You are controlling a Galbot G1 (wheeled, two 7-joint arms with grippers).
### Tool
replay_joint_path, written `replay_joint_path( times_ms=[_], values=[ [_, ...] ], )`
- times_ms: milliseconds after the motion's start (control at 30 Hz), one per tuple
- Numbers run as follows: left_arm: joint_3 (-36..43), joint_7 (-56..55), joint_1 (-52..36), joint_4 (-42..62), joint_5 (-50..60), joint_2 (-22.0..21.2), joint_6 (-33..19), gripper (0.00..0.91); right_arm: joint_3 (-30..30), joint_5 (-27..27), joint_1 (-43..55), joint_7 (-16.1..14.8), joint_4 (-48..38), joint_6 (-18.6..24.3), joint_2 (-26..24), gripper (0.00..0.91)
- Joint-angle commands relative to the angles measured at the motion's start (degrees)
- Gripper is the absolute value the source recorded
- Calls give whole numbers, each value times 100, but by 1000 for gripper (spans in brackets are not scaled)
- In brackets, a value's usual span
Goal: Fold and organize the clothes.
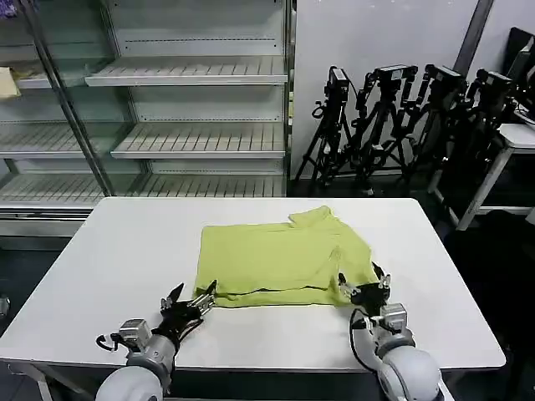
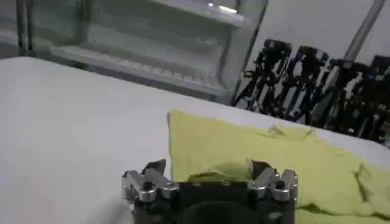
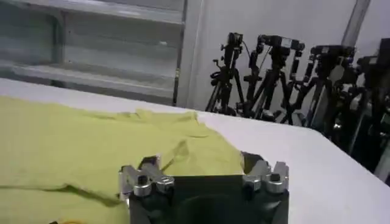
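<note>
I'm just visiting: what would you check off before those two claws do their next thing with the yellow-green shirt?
1. T-shirt lies wholly on the white table: ok.
2. Left gripper at the shirt's near left corner, fingers open: ok.
3. Right gripper at the near right corner, fingers open: ok.
4. Both sit level along the near hem for an even fold: ok.
5. Cloth flat: not ok, far right part is bunched.
6. Fingers actually under the hem: not yet.
</note>
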Motion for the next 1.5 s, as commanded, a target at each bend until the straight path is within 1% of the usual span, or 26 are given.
replay_joint_path(
  times_ms=[33, 200, 333, 467, 600, 833, 967, 1067, 1133, 1233, 1267, 1333, 1433, 1500],
  values=[
    [-155, -31, 131, -105, -714, -108, -79, 907, 125, -10, -357, 11, 138, -13, -49, 907],
    [-206, -205, -73, 20, -1137, -153, -89, 907, 153, 30, -321, 57, -24, -92, -27, 907],
    [-394, -426, -256, 58, -2121, -200, -116, 907, 131, 21, -332, 68, -59, -132, 11, 907],
    [-483, -416, -123, 70, -2626, -206, -246, 907, 130, 10, -338, 84, -88, -158, 38, 907],
    [-542, -374, -1, 25, -2839, -227, -350, 907, 134, 9, -296, 94, -158, -166, 56, 907],
    [-754, -386, -171, -11, -3437, -234, -640, 907, 98, 9, -195, 110, -218, -212, 81, 907],
    [-794, -410, -247, 56, -3413, -189, -750, 907, 96, 8, -176, 114, -222, -242, 97, 907],
    [-719, -442, -271, 105, -2875, -127, -894, 907, 100, 7, -188, 115, -212, -251, 103, 907],
    [-618, -405, -238, 194, -1759, -75, -1061, 907, 110, 6, -207, 115, -207, -250, 101, 907],
    [-515, -346, -82, 133, -769, -45, -1205, 907, 122, 1, -242, 118, -180, -258, 101, 907],
    [-491, -325, 5, 100, -634, -45, -1238, 907, 123, 1, -244, 118, -176, -258, 101, 907],
    [-411, -218, 193, 39, 417, -35, -1350, 907, 132, -1, -249, 123, -170, -273, 98, 907],
    [-191, -90, 379, 38, 1751, -6, -1362, 907, 125, 11, -201, 148, -219, -301, 97, 907],
    [-87, -52, 398, 54, 2126, 1, -1326, 907, 110, 52, -164, 167, -231, -341, 102, 907]
  ],
)
